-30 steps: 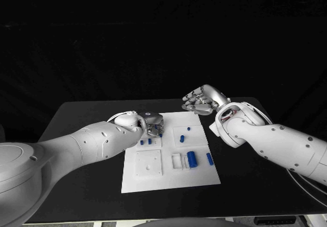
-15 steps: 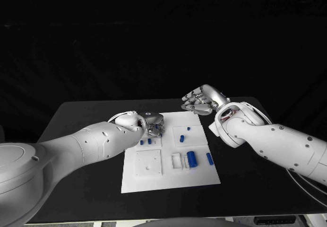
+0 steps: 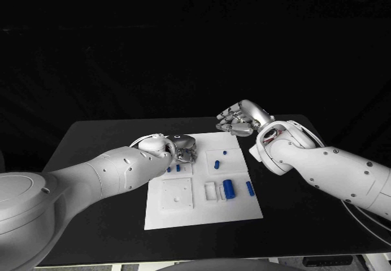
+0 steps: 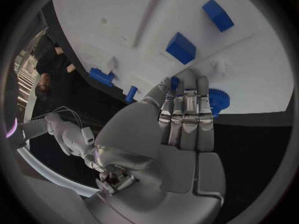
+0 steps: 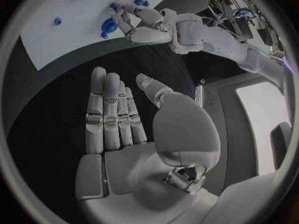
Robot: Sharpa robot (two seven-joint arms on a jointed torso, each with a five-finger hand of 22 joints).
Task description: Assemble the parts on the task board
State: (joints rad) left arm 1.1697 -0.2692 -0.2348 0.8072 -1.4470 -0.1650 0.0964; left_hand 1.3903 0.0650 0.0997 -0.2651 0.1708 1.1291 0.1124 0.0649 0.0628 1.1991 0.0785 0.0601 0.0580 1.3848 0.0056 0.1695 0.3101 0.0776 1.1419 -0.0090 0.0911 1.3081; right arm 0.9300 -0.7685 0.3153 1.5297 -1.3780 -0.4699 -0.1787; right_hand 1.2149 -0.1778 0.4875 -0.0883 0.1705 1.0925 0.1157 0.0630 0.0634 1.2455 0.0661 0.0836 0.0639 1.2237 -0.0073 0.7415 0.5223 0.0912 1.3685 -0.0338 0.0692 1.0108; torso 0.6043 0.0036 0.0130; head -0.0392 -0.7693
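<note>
The white task board (image 3: 186, 214) lies in the middle of the black table. My left hand (image 3: 182, 149) is low over the board's far left part. Its fingers (image 4: 187, 109) lie together beside a blue round ridged part (image 4: 219, 100), with the thumb against a small blue piece. The right wrist view shows that hand (image 5: 142, 26) pinching the small piece, with the round part (image 5: 110, 25) lying beside it. My right hand (image 3: 239, 119) hovers above the board's far right corner, palm flat, fingers (image 5: 109, 112) straight, nothing in it.
Other blue parts lie on the board: a short one (image 3: 217, 165) mid-right, a thick one (image 3: 229, 189) and a thin one (image 3: 250, 189) beside white blocks (image 3: 211, 192), and two small ones (image 3: 173, 169) below my left hand. A square recess (image 3: 177, 196) sits at the near left.
My left hand has stayed almost where it was. My right hand has stayed where it was.
</note>
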